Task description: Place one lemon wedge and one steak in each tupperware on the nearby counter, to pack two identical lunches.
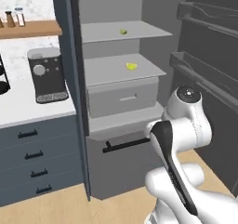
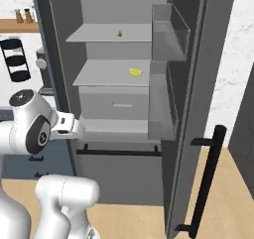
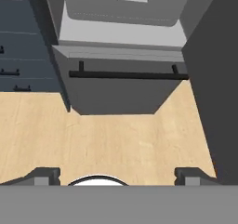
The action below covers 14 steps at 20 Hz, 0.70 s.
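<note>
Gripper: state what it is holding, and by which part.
Nothing is held. In the hand view the gripper stands open, its fingertips wide apart with wooden floor and the edge of a white, black-rimmed round thing between them.

A lemon wedge (image 1: 131,66), yellow, lies on the fridge's lower shelf, above and ahead of the wide-open gripper (image 3: 116,175). Another lemon wedge (image 1: 123,31), greener, sits one shelf higher.

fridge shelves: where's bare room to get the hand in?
Middle grey shelf: free left of the yellow lemon wedge, up to the left wall. Top grey shelf: free left of the small green wedge. Open gripper faces the wooden floor.
</note>
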Motion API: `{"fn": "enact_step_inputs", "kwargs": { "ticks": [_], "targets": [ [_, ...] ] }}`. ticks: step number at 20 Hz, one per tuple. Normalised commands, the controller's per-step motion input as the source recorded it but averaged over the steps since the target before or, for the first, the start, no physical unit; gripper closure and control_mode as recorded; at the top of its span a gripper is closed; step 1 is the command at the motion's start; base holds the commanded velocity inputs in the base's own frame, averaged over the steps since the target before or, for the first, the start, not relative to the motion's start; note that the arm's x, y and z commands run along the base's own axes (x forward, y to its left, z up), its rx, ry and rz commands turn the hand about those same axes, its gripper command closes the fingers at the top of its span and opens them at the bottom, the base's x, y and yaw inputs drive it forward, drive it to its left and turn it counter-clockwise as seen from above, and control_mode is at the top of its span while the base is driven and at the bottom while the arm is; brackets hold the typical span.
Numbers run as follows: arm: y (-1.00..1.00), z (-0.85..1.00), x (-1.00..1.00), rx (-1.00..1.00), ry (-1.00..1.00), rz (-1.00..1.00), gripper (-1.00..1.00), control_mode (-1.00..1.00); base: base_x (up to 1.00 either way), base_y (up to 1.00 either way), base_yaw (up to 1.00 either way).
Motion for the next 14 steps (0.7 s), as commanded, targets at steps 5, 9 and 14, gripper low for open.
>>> {"fn": "enact_step_inputs", "kwargs": {
  "ticks": [5,9,14],
  "targets": [
    [0.00,0.00,0.00,0.00,0.00,0.00,-1.00,1.00,0.79,-0.38,0.00],
    [0.00,0.00,0.00,0.00,0.00,0.00,-1.00,1.00,0.90,0.02,0.00],
    [0.00,0.00,0.00,0.00,0.00,0.00,-1.00,1.00,0.72,0.06,0.00]
  ]
}}
